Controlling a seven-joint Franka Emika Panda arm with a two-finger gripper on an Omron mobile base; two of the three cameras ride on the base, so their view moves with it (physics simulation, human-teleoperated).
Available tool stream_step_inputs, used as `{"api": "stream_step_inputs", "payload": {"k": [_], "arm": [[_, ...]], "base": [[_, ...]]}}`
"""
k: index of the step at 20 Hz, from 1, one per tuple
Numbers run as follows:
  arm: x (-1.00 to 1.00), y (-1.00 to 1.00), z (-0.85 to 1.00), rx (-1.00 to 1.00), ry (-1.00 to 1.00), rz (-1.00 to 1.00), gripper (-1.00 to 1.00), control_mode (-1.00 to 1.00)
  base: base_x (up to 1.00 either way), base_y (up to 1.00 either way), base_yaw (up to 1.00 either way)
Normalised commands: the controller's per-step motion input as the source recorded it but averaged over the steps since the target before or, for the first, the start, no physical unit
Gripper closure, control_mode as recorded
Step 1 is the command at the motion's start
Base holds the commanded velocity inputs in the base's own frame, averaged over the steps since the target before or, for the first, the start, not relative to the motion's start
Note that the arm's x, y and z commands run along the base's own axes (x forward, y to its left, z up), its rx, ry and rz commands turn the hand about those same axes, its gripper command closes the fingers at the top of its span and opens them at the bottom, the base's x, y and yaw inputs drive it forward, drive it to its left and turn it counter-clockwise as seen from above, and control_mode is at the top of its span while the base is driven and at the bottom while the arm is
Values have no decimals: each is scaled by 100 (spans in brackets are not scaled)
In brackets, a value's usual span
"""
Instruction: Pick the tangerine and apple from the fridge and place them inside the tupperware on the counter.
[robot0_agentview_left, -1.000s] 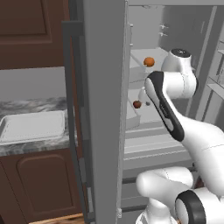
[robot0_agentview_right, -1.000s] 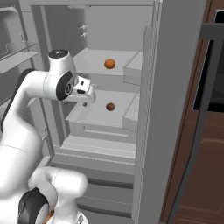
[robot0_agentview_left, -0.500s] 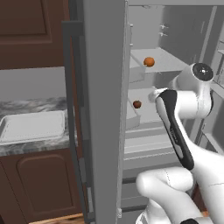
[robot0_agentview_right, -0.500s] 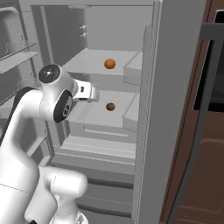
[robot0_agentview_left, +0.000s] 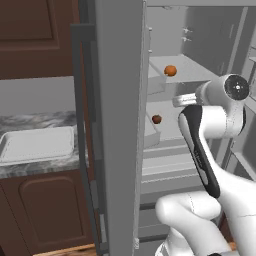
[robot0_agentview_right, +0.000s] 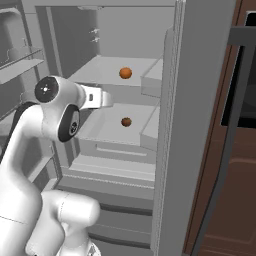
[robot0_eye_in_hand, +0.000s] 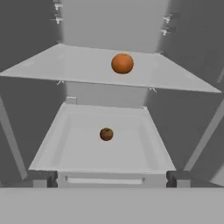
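The fridge stands open; the tangerine sits on the upper shelf and the apple lies in the shallow drawer-tray just below it, both untouched; the hand now faces squarely into the compartment from just outside the shelves, its two dark fingertips standing wide apart at the bottom of the hand view with nothing between them. Over the last second the arm has swung its elbow outward and drawn back lower, lining the wrist up with the shelves, while the fingers have spread to nearly their full width; that reads as the set-up for a first reach, not a grasp in progress. The apple lies nearer the hand's centre line and lower, but the tangerine looks the likelier first target, though the apple is as free to take. The white container waits on the bench to the left of the fridge door, with no fruit in it; neither fruit has been moved yet.
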Motion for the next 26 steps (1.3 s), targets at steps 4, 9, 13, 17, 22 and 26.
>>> {"api": "stream_step_inputs", "payload": {"k": [4, 9, 13, 17, 22, 26], "arm": [[8, 0, 65, 2, 0, -6, -100, -100], [8, -11, 29, 9, 0, 0, -100, -100], [1, -25, 5, 19, 0, 0, -100, -100], [17, -17, 3, 11, 2, 0, -100, -100], [53, 0, 0, 1, 6, 0, -100, -100], [61, 0, 0, 0, 10, 0, -100, -100]], "base": [[0, 0, 0], [0, 0, 0], [0, 0, 0], [0, 0, 0], [0, 0, 0], [0, 0, 0]]}}
